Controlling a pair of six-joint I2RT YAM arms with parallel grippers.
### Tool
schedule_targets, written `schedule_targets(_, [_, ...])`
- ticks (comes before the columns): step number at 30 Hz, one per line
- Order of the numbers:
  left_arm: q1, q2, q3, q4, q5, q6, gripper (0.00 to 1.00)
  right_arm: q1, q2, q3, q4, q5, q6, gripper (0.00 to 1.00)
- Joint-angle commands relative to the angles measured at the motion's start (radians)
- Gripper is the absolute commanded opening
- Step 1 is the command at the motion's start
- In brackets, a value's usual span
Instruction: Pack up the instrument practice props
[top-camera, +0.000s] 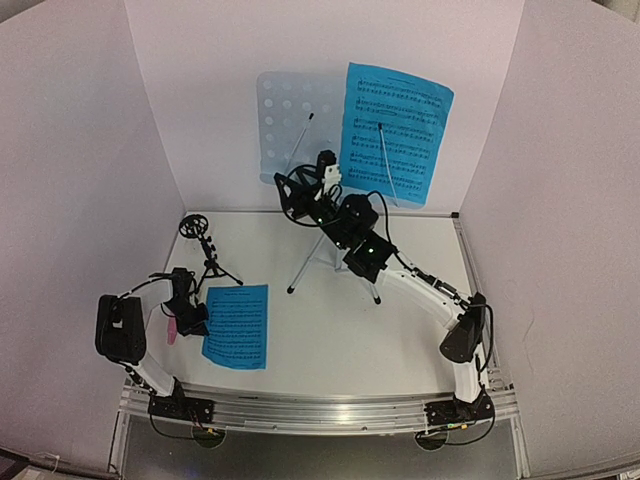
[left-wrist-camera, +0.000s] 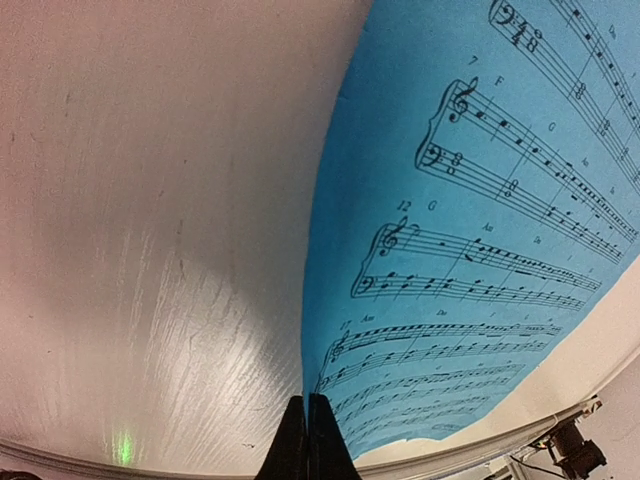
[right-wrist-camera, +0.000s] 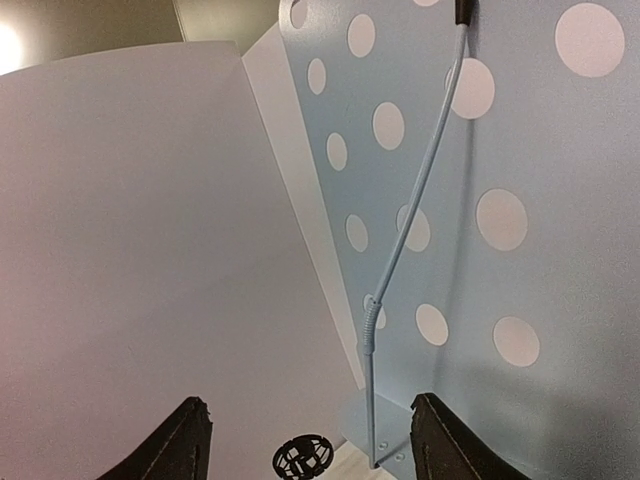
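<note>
A blue music sheet (top-camera: 237, 326) lies on the table at front left, its left edge bent up. My left gripper (top-camera: 194, 320) is at its left edge, shut, and in the left wrist view that gripper (left-wrist-camera: 307, 404) pinches the edge of the sheet (left-wrist-camera: 470, 250). A pink microphone (top-camera: 171, 330) lies just left of it. The small black tripod mic stand (top-camera: 206, 250) stands behind. The silver-tripod stand's pale-blue perforated desk (top-camera: 285, 120) carries a second blue sheet (top-camera: 395, 130) on its right half. My right gripper (top-camera: 292, 190) is raised at the bare left half, open (right-wrist-camera: 310, 440), with the desk's wire holder (right-wrist-camera: 420, 180) ahead of it.
White walls close in the table on the left, back and right. The stand's silver legs (top-camera: 305, 268) spread over the table's middle, under my right arm. A metal rail (top-camera: 320, 410) runs along the near edge. The mic stand's ring (right-wrist-camera: 302, 458) shows below the right fingers.
</note>
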Motion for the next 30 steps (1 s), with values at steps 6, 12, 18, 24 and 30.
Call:
schedule_targets(6, [0.006,-0.033,0.041,-0.033,-0.076,-0.012,0.24,0.005,-0.073,-0.023,0.015,-0.008,-0.004,0.66])
schedule_targets(12, [0.006,-0.085,0.066,-0.046,-0.118,-0.020,0.34,0.010,-0.075,-0.015,0.002,-0.026,-0.003,0.67])
schedule_targets(18, [0.005,-0.142,0.185,-0.070,-0.140,0.039,0.39,0.036,-0.124,-0.041,-0.078,-0.041,-0.049,0.67])
schedule_targets(24, [-0.009,-0.375,0.274,0.001,-0.096,0.169,0.40,0.067,-0.228,-0.064,-0.328,-0.110,-0.095,0.67])
schedule_targets(30, [-0.103,-0.579,0.287,0.268,-0.082,0.274,0.46,0.068,-0.364,-0.101,-0.616,-0.102,-0.095,0.67])
